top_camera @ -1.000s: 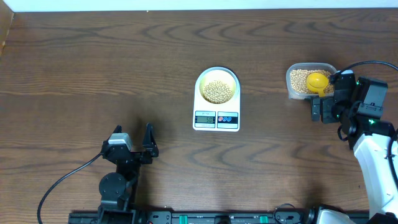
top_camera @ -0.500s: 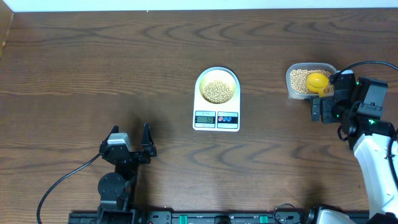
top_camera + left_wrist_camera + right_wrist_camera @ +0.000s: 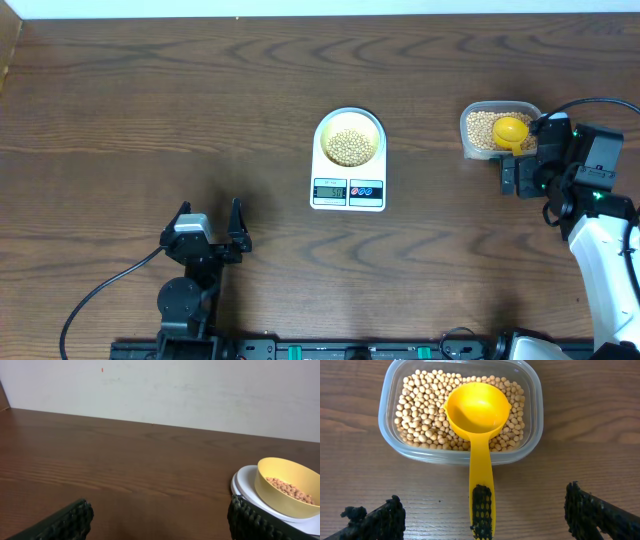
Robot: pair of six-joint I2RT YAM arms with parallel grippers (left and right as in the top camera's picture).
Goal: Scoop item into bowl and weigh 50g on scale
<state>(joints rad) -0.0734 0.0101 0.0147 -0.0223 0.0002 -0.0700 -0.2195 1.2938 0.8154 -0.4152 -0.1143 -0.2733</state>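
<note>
Beans (image 3: 349, 146) sit in the bowl (image 3: 349, 114) on the scale (image 3: 330, 170); left gripper (image 3: 210, 212) and right gripper (image 3: 487, 517) stand wide, empty. A skewed pinch on the scoop (image 3: 477, 410) handle could flick beans from the container (image 3: 536, 415).

A dark brown wood-grain table (image 3: 150, 120) is carrying a white digital kitchen scale (image 3: 348, 192), which is sitting flat close to its centre. A clear plastic container (image 3: 466, 130) is resting on the wood between two and three o'clock from the scale, well apart from it. A black cable (image 3: 100, 295) is hanging from the left gripper's camera, above the table, toward seven o'clock.
</note>
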